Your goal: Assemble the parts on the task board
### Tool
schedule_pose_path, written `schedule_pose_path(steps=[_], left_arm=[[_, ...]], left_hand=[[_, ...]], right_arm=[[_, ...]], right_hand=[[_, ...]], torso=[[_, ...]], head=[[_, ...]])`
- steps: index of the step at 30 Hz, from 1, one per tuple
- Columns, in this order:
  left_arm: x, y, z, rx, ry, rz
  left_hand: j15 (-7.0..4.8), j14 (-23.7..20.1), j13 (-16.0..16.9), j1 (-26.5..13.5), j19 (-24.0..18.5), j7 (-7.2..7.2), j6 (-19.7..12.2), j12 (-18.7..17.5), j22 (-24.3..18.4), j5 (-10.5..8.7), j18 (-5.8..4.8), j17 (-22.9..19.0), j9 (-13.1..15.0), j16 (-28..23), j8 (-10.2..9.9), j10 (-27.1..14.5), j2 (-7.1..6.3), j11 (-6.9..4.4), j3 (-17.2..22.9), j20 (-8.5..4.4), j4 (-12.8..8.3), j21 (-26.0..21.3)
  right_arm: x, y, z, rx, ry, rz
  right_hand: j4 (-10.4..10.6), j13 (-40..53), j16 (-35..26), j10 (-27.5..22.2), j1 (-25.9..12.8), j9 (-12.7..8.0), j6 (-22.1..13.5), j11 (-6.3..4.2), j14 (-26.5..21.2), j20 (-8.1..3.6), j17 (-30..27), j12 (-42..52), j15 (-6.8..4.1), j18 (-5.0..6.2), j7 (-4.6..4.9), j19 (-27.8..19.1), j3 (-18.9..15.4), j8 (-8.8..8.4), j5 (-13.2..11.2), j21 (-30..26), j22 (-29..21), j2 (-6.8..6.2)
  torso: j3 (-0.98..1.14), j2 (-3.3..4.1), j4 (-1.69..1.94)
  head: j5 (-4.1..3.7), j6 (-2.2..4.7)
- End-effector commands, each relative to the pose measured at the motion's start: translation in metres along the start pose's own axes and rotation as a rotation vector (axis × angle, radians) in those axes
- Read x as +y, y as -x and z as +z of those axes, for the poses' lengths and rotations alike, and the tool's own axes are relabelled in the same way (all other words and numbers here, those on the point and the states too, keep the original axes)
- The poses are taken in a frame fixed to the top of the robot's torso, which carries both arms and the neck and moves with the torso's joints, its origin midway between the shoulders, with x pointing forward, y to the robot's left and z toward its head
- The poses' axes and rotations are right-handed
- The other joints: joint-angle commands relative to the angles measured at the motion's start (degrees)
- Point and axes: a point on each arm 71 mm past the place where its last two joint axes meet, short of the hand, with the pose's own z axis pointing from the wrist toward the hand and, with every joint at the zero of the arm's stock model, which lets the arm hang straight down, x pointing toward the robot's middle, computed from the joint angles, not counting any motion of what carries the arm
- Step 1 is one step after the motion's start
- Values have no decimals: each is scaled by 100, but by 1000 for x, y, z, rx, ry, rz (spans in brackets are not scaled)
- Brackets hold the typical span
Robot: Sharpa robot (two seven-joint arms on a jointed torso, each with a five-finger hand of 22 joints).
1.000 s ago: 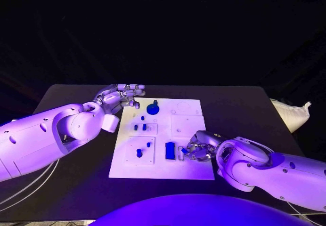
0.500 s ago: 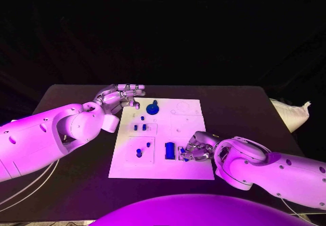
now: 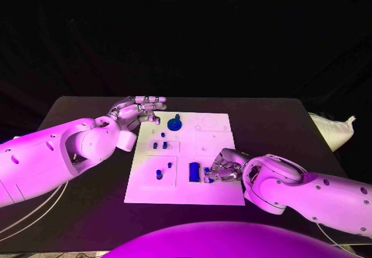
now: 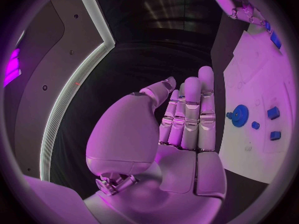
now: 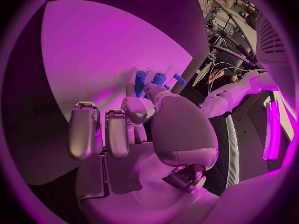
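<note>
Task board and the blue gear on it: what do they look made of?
The task board looks like a rigid white plate, probably plastic, matte: flat, with shallow recessed outlines and no glare. The blue gear looks like moulded or printed plastic: solid uniform blue, toothed rim, dull sheen in the left wrist view. Neither can be confirmed by sight alone.

The task board (image 3: pixel 186 183) is plain white on a black table (image 3: pixel 271 123), and the parts (image 3: pixel 194 172) on it are blue. Beside the board, both arms are white and each hand (image 3: pixel 140 112) is silver.
</note>
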Motion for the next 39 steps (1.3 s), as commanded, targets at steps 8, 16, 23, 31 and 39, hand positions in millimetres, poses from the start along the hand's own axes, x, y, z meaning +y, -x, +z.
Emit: schedule_pose_path(steps=[8,16,23,31,39], left_arm=[[-1,-3,0,23,-5,1],[-1,-3,0,27,-5,0],[0,-4,0,39,0,-1],[0,-3,0,41,5,0],[0,-1,0,39,6,2]], left_hand=[[-43,-19,-8,-26,-38,3,-32,28,-6,36,59,-7,2,35,40,-46,41,10,-36,4,8,-39],[-43,-20,-8,-25,-38,3,-34,32,-7,35,59,-8,2,36,42,-48,39,10,-38,5,6,-40],[-42,-23,-8,-25,-38,4,-40,40,-9,33,60,-11,2,38,46,-55,24,12,-47,5,0,-42],[-41,-24,-9,-29,-38,6,-46,43,-10,32,60,-13,2,39,47,-62,18,14,-53,6,-1,-43],[-41,-24,-9,-29,-38,6,-46,43,-10,32,60,-13,2,39,47,-62,18,14,-53,6,-1,-43]], right_arm=[[4,-2,1,12,9,1],[4,-3,2,27,12,-34],[4,-2,2,18,15,-53],[3,-1,1,14,23,-79],[2,-1,0,14,29,-101]], right_hand=[[115,119,116,106,-212,24,84,-3,452,-10,633,169,-48,-93,-33,104,-165,32,32,106,135,36],[322,148,122,112,-488,46,103,1,451,-12,642,176,-45,-96,-30,107,-519,24,152,120,155,-50],[478,165,117,106,-618,64,105,-3,446,-12,636,165,-48,-96,-38,104,-915,9,37,126,167,-114],[337,191,119,98,-208,92,99,-6,446,-19,645,154,-46,-97,-29,101,-1228,-8,-519,131,183,-50],[97,214,125,99,222,112,105,2,448,-8,659,154,-42,-101,-30,101,-1441,-21,-1128,141,207,-20]], torso=[[-2,-3,-11],[-2,-3,-6],[1,-5,-10],[7,4,-14],[6,-4,-12]], head=[[5,0],[5,0],[-4,0],[-10,0],[-25,0]])
